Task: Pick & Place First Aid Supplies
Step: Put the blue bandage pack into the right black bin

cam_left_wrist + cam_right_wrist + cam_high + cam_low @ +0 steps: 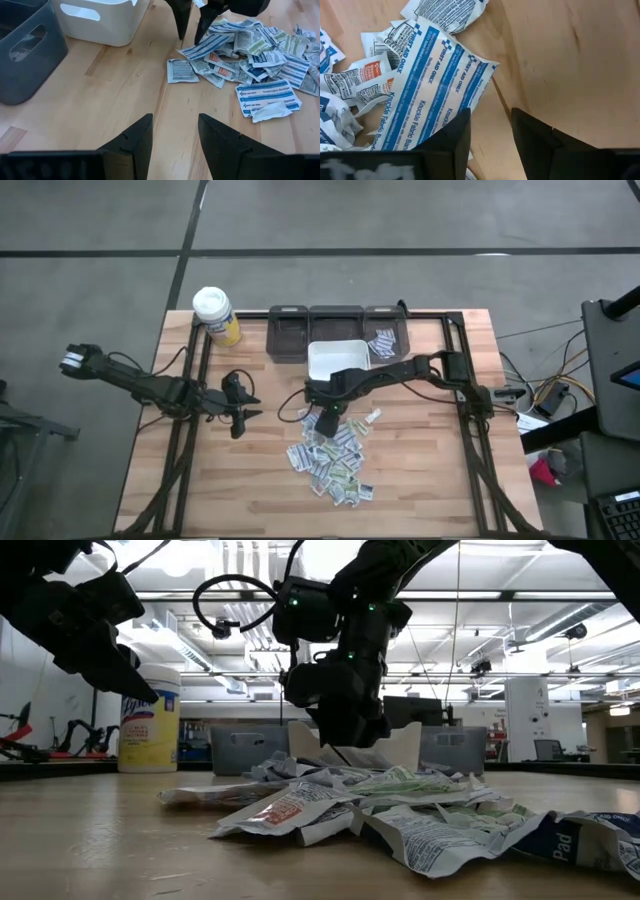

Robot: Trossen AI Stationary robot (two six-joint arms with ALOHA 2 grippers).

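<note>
The first aid supplies lie in a loose pile of several small paper packets on the wooden table, near its middle. My right gripper points down at the pile's far edge with its fingers open. In the right wrist view they straddle the edge of a blue-striped packet, which lies partly on other packets. My left gripper waits open to the left of the pile, above the table, and its wrist view looks toward the pile. My right gripper comes from above with one finger over the blue-striped packet's edge and the other over bare wood. I cannot tell whether a finger touches the packet.
A white bin stands just behind the pile, with a row of dark bins behind it; the right dark bin holds a few packets. A white-lidded yellow bottle stands at the back left. One packet lies apart.
</note>
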